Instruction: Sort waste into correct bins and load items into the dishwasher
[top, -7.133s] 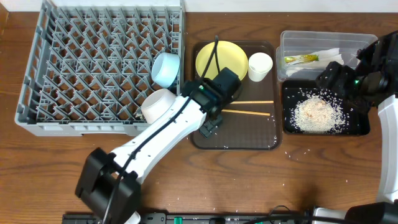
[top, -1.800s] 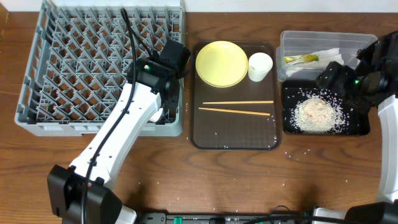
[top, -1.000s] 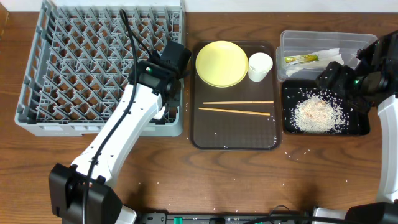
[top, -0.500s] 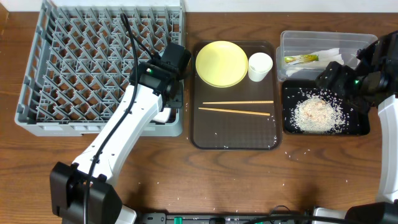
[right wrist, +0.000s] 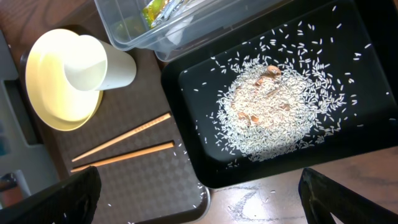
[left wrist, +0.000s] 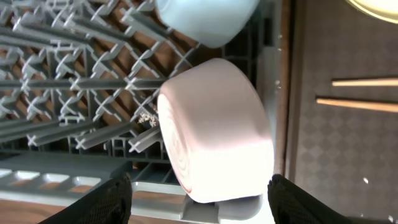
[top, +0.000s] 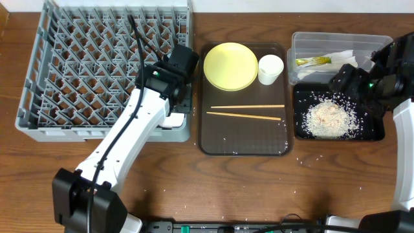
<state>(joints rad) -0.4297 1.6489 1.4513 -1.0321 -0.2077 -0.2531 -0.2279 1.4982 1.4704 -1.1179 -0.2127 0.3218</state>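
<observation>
Left end effector open astride white bowl, rack lower-right corner; right end effector open over black tray.

Two bowls; two chopsticks; two bins — one plate, one cup.

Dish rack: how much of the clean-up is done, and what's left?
Done: the rice sits in the black tray, the wrapper and napkin in the clear tub, and the blue bowl in the dish rack. In hand: the white bowl lies in the rack between the open fingers of the left gripper; the right gripper hangs open. Left: the yellow plate, white cup and chopsticks on the brown tray.
</observation>
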